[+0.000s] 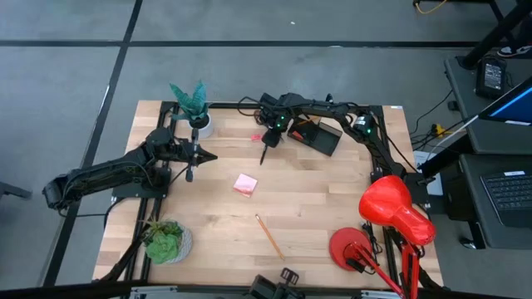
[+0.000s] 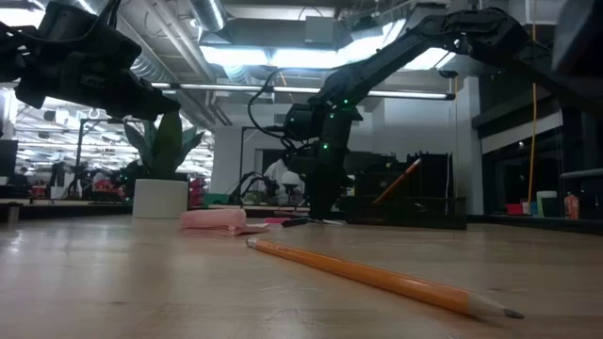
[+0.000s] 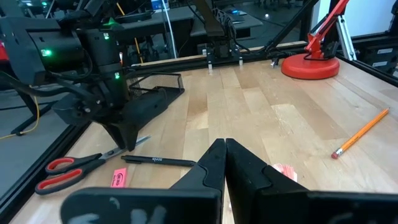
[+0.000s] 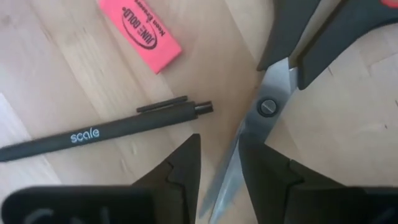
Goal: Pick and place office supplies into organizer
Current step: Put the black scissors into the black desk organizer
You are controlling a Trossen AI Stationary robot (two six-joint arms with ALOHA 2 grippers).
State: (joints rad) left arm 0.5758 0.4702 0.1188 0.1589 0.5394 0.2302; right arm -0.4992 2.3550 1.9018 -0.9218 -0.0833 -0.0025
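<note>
Right wrist view gives me what the overhead cannot: my right gripper (image 4: 217,165) has its dark wedge fingers part open around the steel blades of the scissors (image 4: 268,106), beside a matte black pen (image 4: 106,132) and a pink eraser (image 4: 139,26). Overhead, the angular black organizer (image 1: 320,135) sits just beyond, and my left gripper (image 1: 189,170) hovers shut near the plant pot (image 1: 202,124).

Beside the black organizer (image 1: 320,134): red-handled scissors (image 3: 68,172), a pink eraser (image 4: 139,25), a black white-lettered pen (image 4: 106,132); farther off, an orange pencil (image 1: 268,236).
</note>
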